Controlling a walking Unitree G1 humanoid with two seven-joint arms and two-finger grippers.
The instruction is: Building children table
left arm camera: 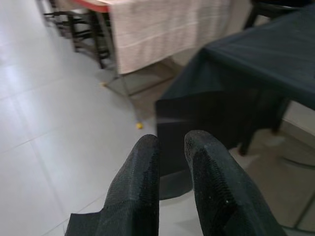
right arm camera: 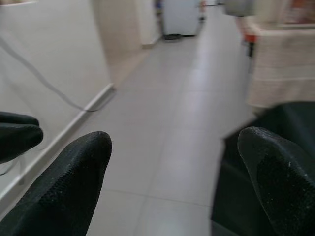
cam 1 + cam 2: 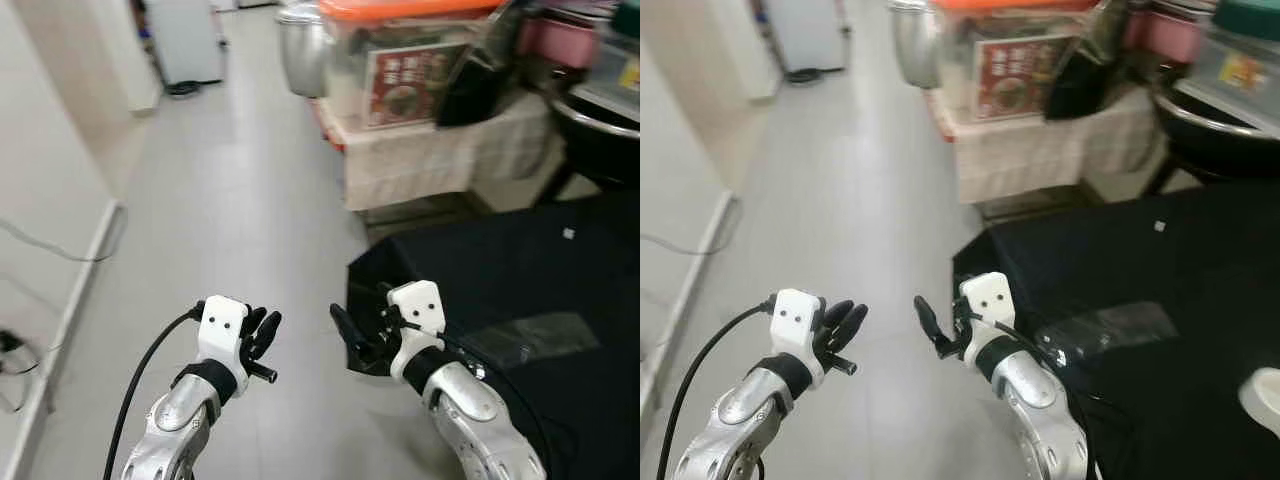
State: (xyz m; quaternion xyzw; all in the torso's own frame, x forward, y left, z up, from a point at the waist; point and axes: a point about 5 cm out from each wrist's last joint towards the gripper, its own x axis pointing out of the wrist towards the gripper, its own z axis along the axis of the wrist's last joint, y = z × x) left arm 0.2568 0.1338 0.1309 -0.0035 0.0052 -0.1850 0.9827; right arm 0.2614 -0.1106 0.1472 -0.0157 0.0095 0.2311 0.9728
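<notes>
A table under a black cloth (image 3: 500, 250) stands at my right. On it lies a clear plastic bag (image 3: 535, 338), and a white round object (image 3: 1265, 395) sits near its front edge; I cannot make out what is in the bag. My right gripper (image 3: 360, 305) is held in front of me by the black table's near corner, open, with nothing between its fingers (image 2: 74, 182). My left gripper (image 3: 268, 328) hovers over the floor to the left of it, slightly open and empty, its fingertips (image 1: 147, 157) pointing toward the black table (image 1: 256, 54).
A table with a beige cloth (image 3: 420, 150) stands beyond, carrying an orange-lidded clear box (image 3: 400, 40) and a metal pot (image 3: 300, 50). A white wall with a loose cable (image 3: 40, 245) runs along the left. Grey tiled floor (image 3: 230, 200) leads to a white appliance (image 3: 185, 40).
</notes>
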